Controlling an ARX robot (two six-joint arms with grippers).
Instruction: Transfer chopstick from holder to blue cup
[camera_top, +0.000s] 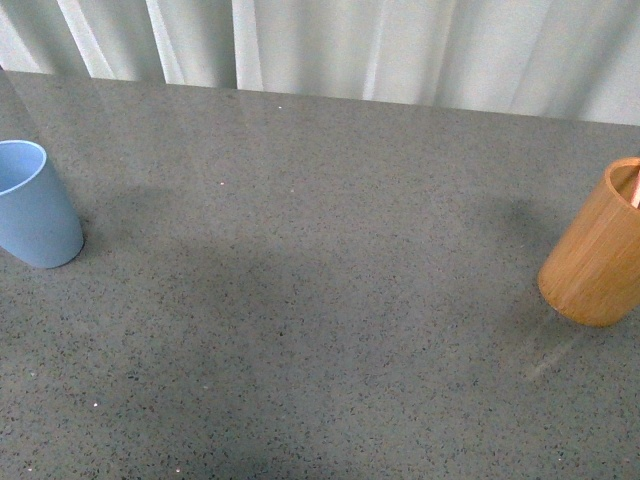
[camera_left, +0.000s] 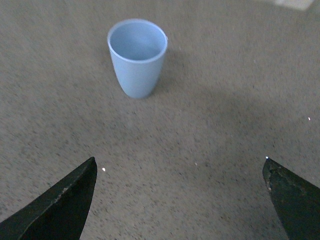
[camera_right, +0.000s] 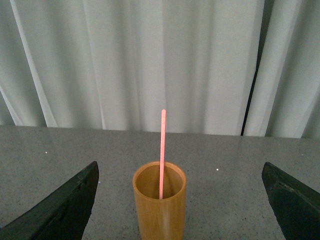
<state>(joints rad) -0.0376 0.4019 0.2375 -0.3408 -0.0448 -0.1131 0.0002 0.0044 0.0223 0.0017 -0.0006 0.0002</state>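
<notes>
The light blue cup (camera_top: 35, 210) stands upright at the table's left edge; in the left wrist view the blue cup (camera_left: 137, 57) looks empty. My left gripper (camera_left: 180, 167) is open, some way short of the cup, with bare table between its fingers. The orange-brown holder (camera_top: 598, 245) stands at the right edge. Seen from the right wrist, the holder (camera_right: 159, 205) has one pinkish chopstick (camera_right: 162, 152) standing upright in it. My right gripper (camera_right: 180, 172) is open, its fingers (camera_right: 60, 210) wide on either side of the holder and apart from it.
The grey speckled table (camera_top: 320, 300) stretches between cup and holder. A pale curtain (camera_top: 400, 45) hangs along the far edge. Neither arm shows in the front view.
</notes>
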